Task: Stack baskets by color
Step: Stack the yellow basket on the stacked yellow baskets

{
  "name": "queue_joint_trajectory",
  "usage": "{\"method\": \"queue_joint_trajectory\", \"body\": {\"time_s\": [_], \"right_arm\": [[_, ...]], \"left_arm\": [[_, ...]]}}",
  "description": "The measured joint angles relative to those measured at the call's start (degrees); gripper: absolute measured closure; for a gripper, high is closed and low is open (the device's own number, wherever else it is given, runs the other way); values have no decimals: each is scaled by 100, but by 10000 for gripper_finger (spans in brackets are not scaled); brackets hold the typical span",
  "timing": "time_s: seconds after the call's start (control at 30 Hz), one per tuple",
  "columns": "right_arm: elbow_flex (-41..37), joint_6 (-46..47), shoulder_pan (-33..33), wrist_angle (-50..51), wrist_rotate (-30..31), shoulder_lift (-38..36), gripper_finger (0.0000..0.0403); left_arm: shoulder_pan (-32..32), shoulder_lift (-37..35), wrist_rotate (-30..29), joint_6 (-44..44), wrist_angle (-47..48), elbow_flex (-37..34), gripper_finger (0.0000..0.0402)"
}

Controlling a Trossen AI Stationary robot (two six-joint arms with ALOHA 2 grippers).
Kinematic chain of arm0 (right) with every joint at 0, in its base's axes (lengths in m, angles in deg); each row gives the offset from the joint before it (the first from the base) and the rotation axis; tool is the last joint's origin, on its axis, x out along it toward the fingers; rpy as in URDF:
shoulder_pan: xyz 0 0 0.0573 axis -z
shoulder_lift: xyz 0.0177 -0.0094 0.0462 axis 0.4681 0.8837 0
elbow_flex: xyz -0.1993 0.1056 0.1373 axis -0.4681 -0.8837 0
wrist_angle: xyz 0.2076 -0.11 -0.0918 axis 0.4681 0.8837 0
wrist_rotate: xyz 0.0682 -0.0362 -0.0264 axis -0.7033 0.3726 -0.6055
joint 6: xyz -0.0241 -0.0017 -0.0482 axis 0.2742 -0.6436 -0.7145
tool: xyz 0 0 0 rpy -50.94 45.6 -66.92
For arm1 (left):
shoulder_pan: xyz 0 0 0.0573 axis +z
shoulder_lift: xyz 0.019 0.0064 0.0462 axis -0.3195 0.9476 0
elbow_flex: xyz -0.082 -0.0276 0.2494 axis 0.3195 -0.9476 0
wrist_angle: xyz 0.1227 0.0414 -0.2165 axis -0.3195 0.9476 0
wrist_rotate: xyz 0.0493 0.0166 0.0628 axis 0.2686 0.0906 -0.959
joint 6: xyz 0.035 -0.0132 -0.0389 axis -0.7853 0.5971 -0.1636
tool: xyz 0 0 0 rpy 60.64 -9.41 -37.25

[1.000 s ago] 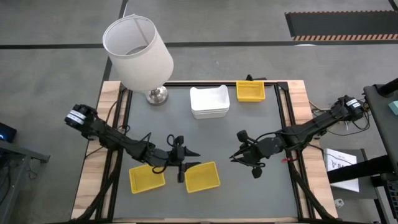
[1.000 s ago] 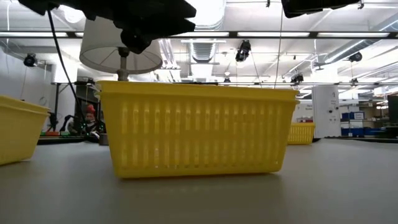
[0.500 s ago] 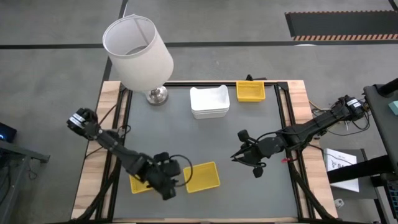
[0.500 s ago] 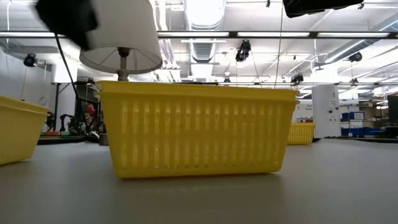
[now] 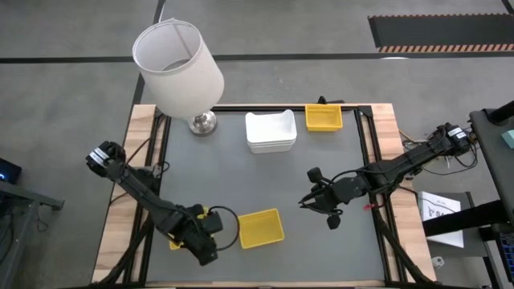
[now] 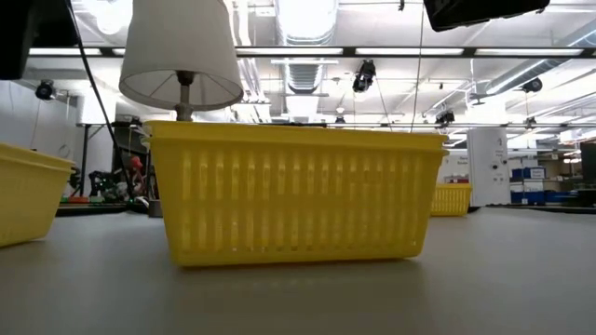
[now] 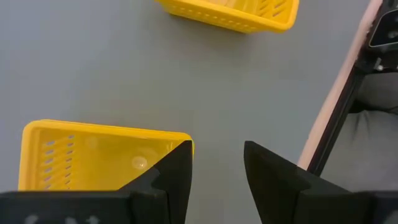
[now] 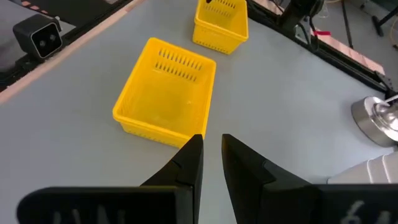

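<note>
Two yellow baskets stand on the grey mat near the table's front edge. One point(image 5: 261, 227) is in the middle. The other point(image 5: 173, 241) is to its left and mostly hidden under my left arm. My left gripper point(image 7: 217, 158) hangs open over that left basket point(image 7: 99, 155), pointing down, one fingertip point(image 7: 177, 165) above its corner. I cannot tell whether it touches. A third yellow basket point(image 5: 324, 118) and a stack of white baskets point(image 5: 271, 131) sit at the far edge. My right gripper point(image 8: 211, 149) hovers right of centre, fingers slightly apart, nothing between them.
A large white lamp point(image 5: 177, 68) on a chrome base point(image 5: 202, 123) stands at the far left corner. Wooden rails point(image 5: 120, 217) and a black frame border the mat. Bare mat lies between the near baskets and the far ones.
My left gripper has swung from between the two near yellow baskets toward the table's left and near edge. It has tipped from almost level to pointing down over the left basket, rolling as it went, and has stayed open. The baskets have kept their places.
</note>
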Motion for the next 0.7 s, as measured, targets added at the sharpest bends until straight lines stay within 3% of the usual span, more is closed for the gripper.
{"method": "queue_joint_trajectory", "body": {"time_s": [0.17,0.3,0.47,0.7], "right_arm": [[0,150,0,152,144,-2,351],[0,574,-2,555,1171,-58,351],[0,1355,5,1004,2433,-304,351],[-55,1535,241,1004,2828,-402,361]], "left_arm": [[-1,0,-106,-25,-58,40,272],[34,0,-473,-253,-277,42,272],[208,-2,-1000,-1247,-1042,-17,272],[475,-2,-1306,-2713,-1521,-4,272]]}}
